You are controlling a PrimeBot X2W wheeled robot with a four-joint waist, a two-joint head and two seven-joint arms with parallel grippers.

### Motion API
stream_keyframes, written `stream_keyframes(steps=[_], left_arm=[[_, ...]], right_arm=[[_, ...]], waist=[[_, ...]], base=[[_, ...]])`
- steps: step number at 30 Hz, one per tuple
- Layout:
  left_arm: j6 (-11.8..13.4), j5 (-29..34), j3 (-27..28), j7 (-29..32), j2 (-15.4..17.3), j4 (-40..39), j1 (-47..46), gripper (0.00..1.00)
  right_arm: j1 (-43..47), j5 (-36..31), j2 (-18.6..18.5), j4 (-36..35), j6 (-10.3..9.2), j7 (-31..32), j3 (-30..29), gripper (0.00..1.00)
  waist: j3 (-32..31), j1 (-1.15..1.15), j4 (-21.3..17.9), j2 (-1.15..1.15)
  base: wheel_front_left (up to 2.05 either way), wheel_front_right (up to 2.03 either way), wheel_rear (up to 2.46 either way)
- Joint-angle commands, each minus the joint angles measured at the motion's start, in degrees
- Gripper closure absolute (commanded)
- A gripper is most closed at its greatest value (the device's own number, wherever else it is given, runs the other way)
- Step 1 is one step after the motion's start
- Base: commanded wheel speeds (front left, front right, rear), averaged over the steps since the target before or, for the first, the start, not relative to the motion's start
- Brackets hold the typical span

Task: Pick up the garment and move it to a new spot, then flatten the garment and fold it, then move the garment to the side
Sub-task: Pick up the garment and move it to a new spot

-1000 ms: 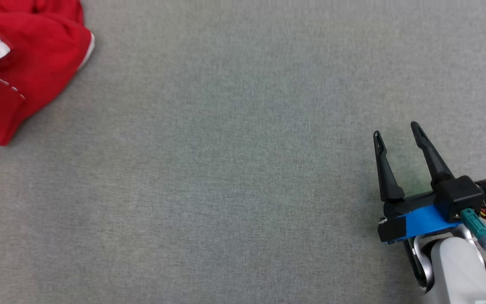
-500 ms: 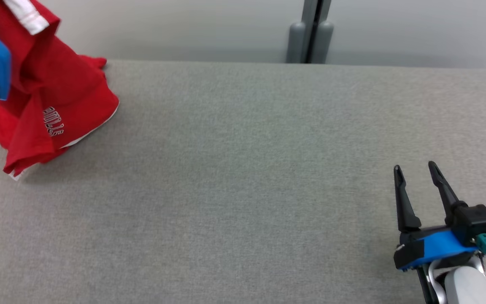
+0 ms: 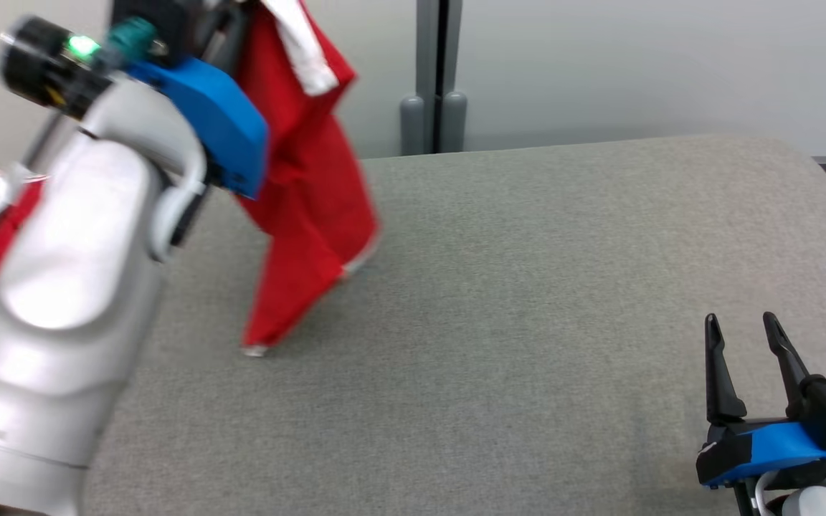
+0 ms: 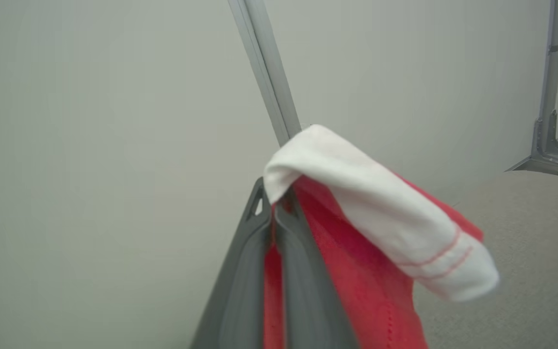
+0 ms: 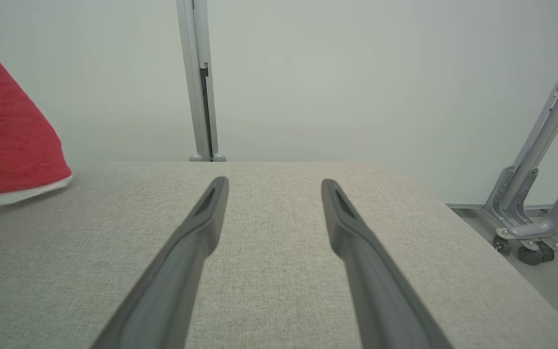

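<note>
Our left pincer [image 4: 273, 206] pinches only red fabric by a white hem of the garment [image 3: 309, 201], whose hanging weight could tug it loose near the far edge of the counter [image 3: 528, 287]; our right pincer [image 3: 743, 333] gapes empty.

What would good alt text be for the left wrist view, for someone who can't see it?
The left gripper is shut on a red garment, lifted so its white-banded edge flops over to the right of the fingertips. Behind are a pale wall, a slanting metal post and, at the lower right, part of the grey padded table.
</note>
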Motion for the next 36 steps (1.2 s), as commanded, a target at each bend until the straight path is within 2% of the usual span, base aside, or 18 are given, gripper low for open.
stream_keyframes(steps=[1,3,4,5,6,7,12,17,25,26,27,28,29,36], left_arm=[[0.5,-0.5,-0.8,-0.9,-1.9,0.4,1.7,1.0],[0.8,-1.1,-2.1,-2.2,-5.2,1.2,3.7,1.0],[0.8,-1.1,-2.1,-2.2,-5.2,1.2,3.7,1.0],[0.7,-1.6,-3.8,-3.6,-8.4,2.5,6.2,1.0],[0.6,-1.8,-4.7,-4.3,-9.8,3.3,7.4,1.0],[0.6,-1.8,-4.7,-4.3,-9.8,3.3,7.4,1.0],[0.0,-1.7,-10.5,-8.0,-14.8,7.2,13.4,1.0],[-0.4,-3.2,-15.8,-10.8,-16.4,10.0,18.3,1.0],[1.1,-7.4,-23.3,-13.1,-16.7,10.5,22.1,1.0],[1.4,-7.9,-24.2,-13.5,-16.7,10.4,22.2,0.84],[1.9,-8.5,-25.0,-13.9,-16.7,10.4,22.3,0.53],[2.1,-9.1,-25.4,-14.2,-16.8,10.5,22.3,0.09],[2.5,-9.5,-26.0,-14.9,-16.7,10.6,22.1,0.0],[5.0,-10.8,-28.4,-19.1,-16.8,11.6,19.0,0.0]], right_arm=[[0.9,0.5,-0.3,-0.2,0.01,-0.2,0.0,0.0],[0.7,0.8,-0.3,-0.3,0.01,-0.2,0.3,0.0],[0.7,0.8,-0.3,-0.3,0.01,-0.2,0.3,0.0],[0.2,1.3,-0.3,-0.3,0.01,-0.2,0.7,0.0],[-0.2,1.5,-0.3,-0.2,0.01,-0.2,1.0,0.0],[-0.2,1.5,-0.3,-0.2,0.01,-0.2,1.0,0.0],[-1.3,2.4,-0.3,-0.3,0.01,-0.2,1.4,0.0],[-1.7,2.8,-0.3,-0.3,0.01,-0.2,1.1,0.0],[-3.0,3.1,-0.3,0.2,0.01,-0.2,1.6,0.0],[-3.0,3.0,-0.3,0.4,0.01,-0.2,1.6,0.0],[-2.9,3.1,-0.3,0.5,0.01,-0.2,1.7,0.0],[-3.0,3.1,-0.3,0.6,0.01,-0.2,1.8,0.0],[-3.1,3.1,-0.3,0.7,0.01,-0.2,1.9,0.0],[-2.5,2.6,-0.3,1.0,0.01,-0.2,1.6,0.0]], waist=[[-0.1,0.0,-0.9,0.02],[0.4,0.0,-1.9,0.02],[0.4,0.0,-1.9,0.02],[1.2,0.0,-2.9,0.02],[1.7,0.0,-3.5,0.02],[1.7,0.0,-3.5,0.02],[4.5,0.0,-5.7,0.02],[6.7,0.0,-6.2,0.02],[7.9,0.0,-5.7,0.02],[7.9,0.0,-5.6,0.02],[7.9,0.0,-5.4,0.02],[7.8,0.0,-5.3,0.02],[7.7,0.0,-5.1,0.02],[5.9,0.0,-3.2,0.02]], base=[[0.0,0.0,0.0],[0.0,0.0,0.0],[0.0,0.0,0.0],[0.0,0.0,0.0],[0.0,0.0,0.0],[0.0,0.0,0.0],[0.0,0.0,0.0],[0.0,0.0,0.0],[0.0,0.0,0.0],[0.0,0.0,0.0],[0.0,0.0,0.0],[0.0,0.0,0.0],[0.0,0.0,0.0],[0.0,0.0,0.0]])
